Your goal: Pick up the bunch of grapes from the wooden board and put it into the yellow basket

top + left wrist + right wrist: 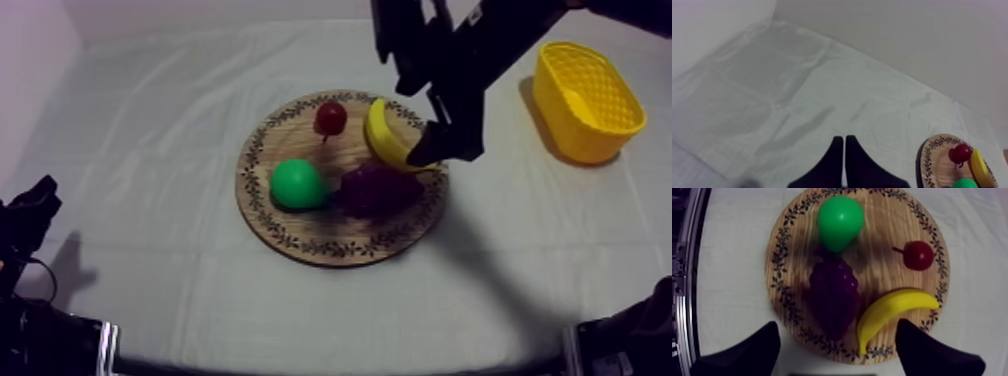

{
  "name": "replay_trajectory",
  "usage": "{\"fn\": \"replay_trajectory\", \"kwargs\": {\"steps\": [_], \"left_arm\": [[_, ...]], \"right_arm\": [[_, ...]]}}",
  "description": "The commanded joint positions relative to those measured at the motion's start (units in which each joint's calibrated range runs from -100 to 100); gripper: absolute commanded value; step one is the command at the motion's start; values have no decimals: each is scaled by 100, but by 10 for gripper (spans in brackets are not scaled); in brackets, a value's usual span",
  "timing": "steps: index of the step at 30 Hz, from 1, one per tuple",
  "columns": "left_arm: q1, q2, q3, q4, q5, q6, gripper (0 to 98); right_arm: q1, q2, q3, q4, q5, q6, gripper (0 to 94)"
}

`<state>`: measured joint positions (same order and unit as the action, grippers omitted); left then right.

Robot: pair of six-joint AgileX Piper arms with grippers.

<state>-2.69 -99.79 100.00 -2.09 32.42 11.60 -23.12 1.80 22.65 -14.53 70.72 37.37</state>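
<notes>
Fully spread and gripping nothing, with right end effector (438, 148) poised over wooden board (779, 263). Lying there between green pear (840, 220) and smooth banana (892, 310): bunch of grapes (833, 295), knobbly, probably light and stiff; best pinched across its broad end. Bound for latticed yellow basket (590, 100), well apart on bench.

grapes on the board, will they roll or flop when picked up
The bunch of grapes looks like one moulded lump, so probably stiff, not floppy. Bumpy and lying flat on the wooden board, it likely won't roll. The banana alongside may get nudged.
</notes>
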Motion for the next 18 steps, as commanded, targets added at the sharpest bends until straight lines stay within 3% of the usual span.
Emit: {"fn": "replay_trajectory", "kwargs": {"steps": [1, 18], "left_arm": [[-3, 5, 0, -4, -1, 0, 1], [-3, 5, 0, -4, -1, 0, 1]], "right_arm": [[-42, 184, 54, 8, -175, 22, 813], [-152, 1962, -36, 67, -1164, 147, 830]]}}
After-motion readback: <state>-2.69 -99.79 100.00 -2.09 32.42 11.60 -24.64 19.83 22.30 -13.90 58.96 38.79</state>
